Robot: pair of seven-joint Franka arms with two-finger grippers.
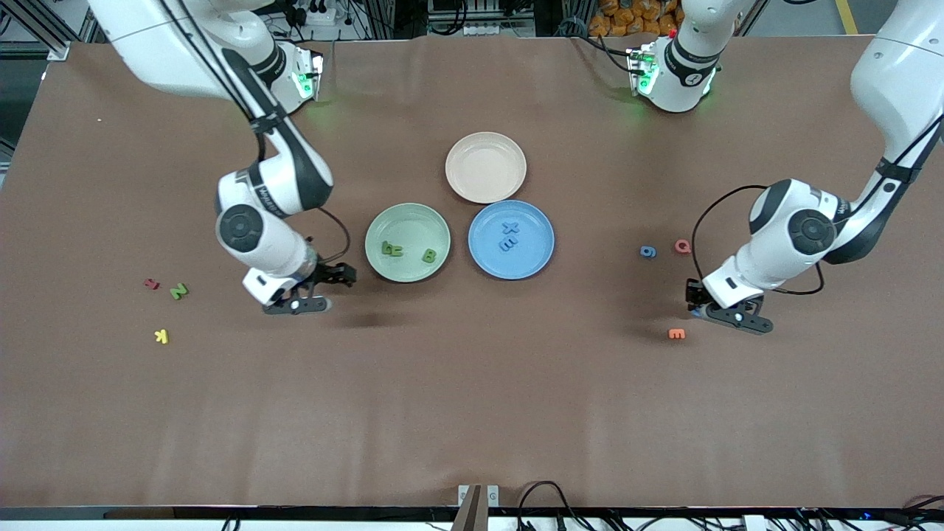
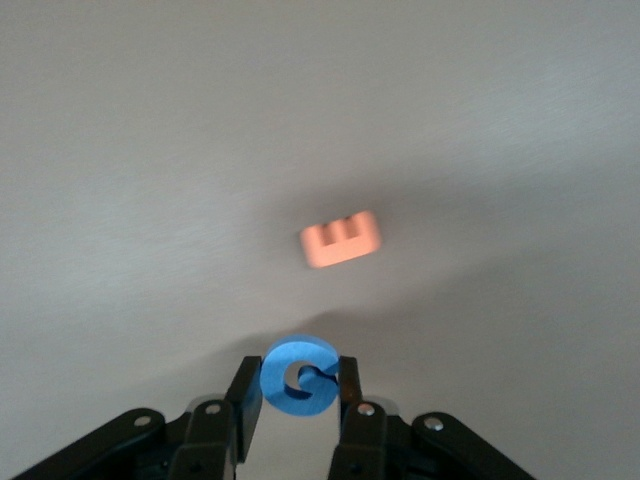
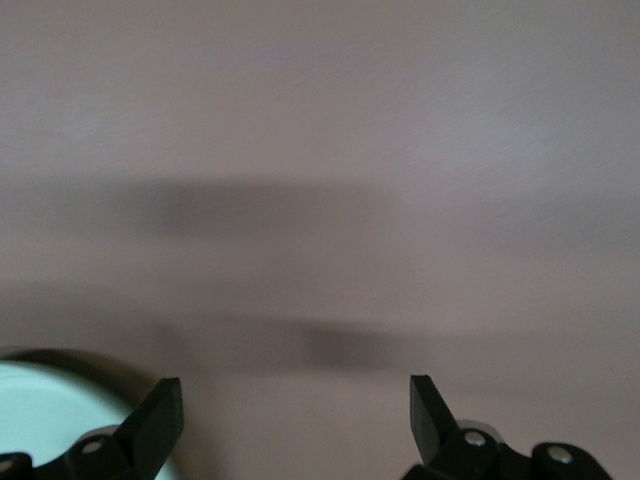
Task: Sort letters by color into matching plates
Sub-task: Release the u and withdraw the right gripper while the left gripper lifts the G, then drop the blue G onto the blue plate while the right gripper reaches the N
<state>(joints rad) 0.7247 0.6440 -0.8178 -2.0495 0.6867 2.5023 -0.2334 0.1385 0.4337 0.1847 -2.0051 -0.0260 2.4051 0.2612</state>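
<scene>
The pale green plate (image 1: 407, 214) holds green letters (image 1: 391, 248), one of them a B (image 1: 428, 256). Beside it, the blue plate (image 1: 511, 267) holds two blue letters (image 1: 507, 236). My right gripper (image 1: 332, 289) (image 3: 295, 400) hangs open and empty over the table, just off the green plate's rim (image 3: 40, 420) toward the right arm's end. My left gripper (image 1: 695, 308) (image 2: 300, 400) is shut on a blue letter G (image 2: 300, 375) over the table near an orange letter. A blue 9 (image 1: 648, 251) and a green N (image 1: 178, 290) lie loose on the table.
A beige plate (image 1: 486, 167) sits farther from the front camera than the two coloured plates. A red Q (image 1: 683, 246) lies beside the blue 9. The orange E (image 1: 676, 333) (image 2: 340, 238) lies by the left gripper. A red letter (image 1: 151, 283) and a yellow K (image 1: 161, 336) lie near the green N.
</scene>
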